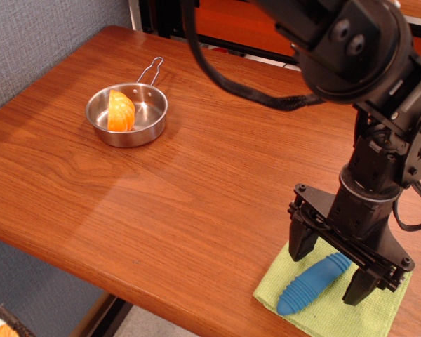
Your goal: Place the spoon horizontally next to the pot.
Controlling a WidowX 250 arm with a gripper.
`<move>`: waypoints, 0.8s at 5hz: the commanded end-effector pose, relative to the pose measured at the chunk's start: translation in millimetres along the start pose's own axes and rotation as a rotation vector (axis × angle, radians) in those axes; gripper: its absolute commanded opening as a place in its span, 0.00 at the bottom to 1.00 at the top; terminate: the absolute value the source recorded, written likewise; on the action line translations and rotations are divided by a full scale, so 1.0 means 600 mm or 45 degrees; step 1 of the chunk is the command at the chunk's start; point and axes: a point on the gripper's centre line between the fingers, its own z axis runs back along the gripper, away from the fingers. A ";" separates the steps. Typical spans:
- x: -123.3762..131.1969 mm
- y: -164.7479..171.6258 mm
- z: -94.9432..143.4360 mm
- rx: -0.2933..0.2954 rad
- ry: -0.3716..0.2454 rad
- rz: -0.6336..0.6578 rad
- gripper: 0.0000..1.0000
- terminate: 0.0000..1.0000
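The robot's hand [330, 267] is hanging wide open and empty over the spoon [313, 282], which is lying on a green cloth [379, 309] at the near right corner of the tabletop [196, 182]. The fingers are straddling the blue handle, whose long axis is running diagonally, tip toward the near left; the bowl is hidden. The pot [127, 114], holding an orange slice [121, 111], is sitting well apart at far left.

The spoon [312, 283] shows only its blue handle; its metal bowl is hidden behind the gripper [331, 268]. The green cloth [335, 311] runs off the bottom edge and is partly covered by the gripper. The arm is cut off at the top and right edges.
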 end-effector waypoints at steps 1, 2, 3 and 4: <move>0.010 -0.007 0.007 0.003 -0.032 -0.001 1.00 0.00; 0.013 -0.009 -0.001 0.010 -0.008 -0.001 1.00 0.00; 0.013 -0.010 -0.004 0.010 -0.001 -0.003 1.00 0.00; 0.010 -0.009 -0.001 0.014 -0.005 0.001 1.00 0.00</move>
